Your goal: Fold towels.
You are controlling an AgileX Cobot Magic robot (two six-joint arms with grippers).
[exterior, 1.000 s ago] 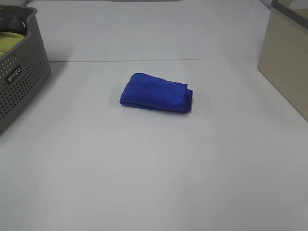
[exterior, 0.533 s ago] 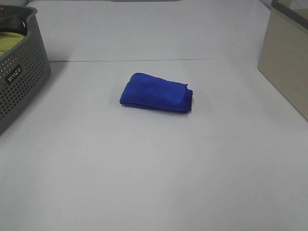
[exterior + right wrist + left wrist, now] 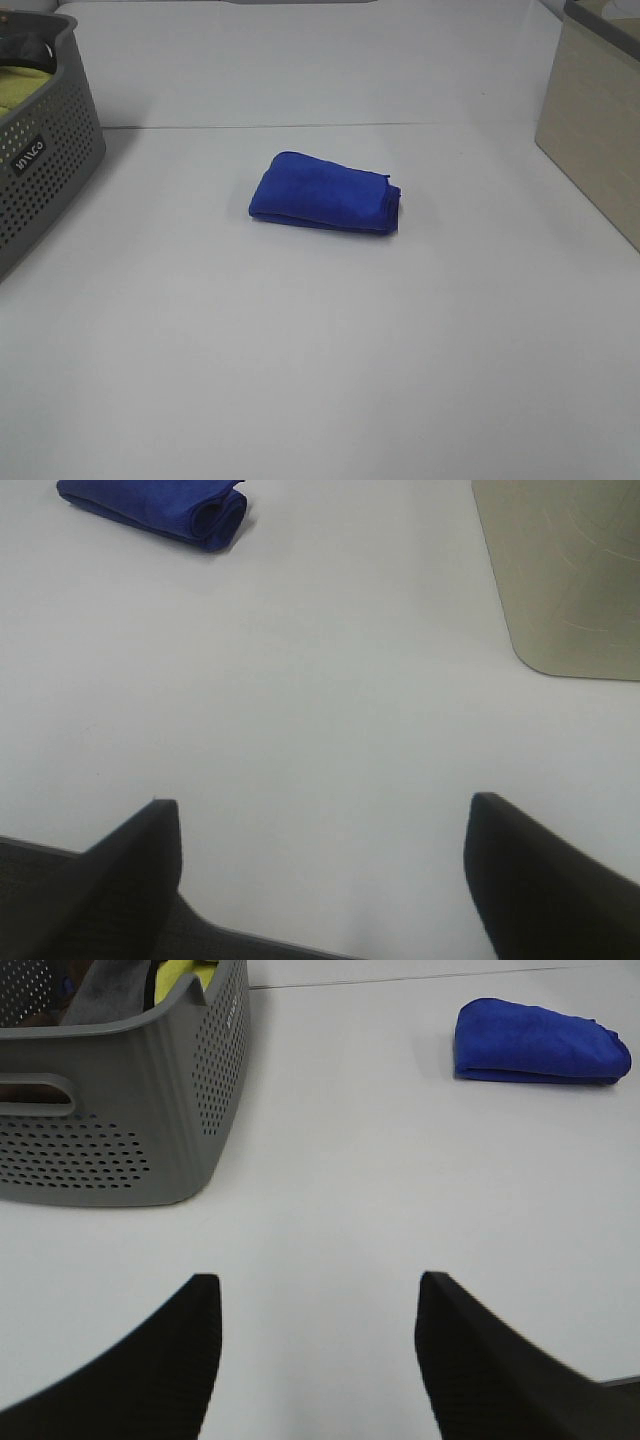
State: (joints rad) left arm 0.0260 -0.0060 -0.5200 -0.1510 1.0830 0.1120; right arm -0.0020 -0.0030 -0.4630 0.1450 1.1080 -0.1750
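Note:
The royal-blue towel [image 3: 325, 192] lies folded into a small thick rectangle on the white table, a little behind the middle. It also shows in the left wrist view [image 3: 540, 1042] and in the right wrist view [image 3: 155, 508]. No arm shows in the exterior high view. My left gripper [image 3: 318, 1305] is open and empty, high over the table near the grey basket, far from the towel. My right gripper [image 3: 322, 825] is open and empty near the table's front edge, also far from the towel.
A grey perforated basket [image 3: 40, 165] stands at the far left, with a yellow-green cloth [image 3: 22, 88] and a grey cloth [image 3: 110, 990] inside. A beige box [image 3: 595, 130] stands at the right edge.

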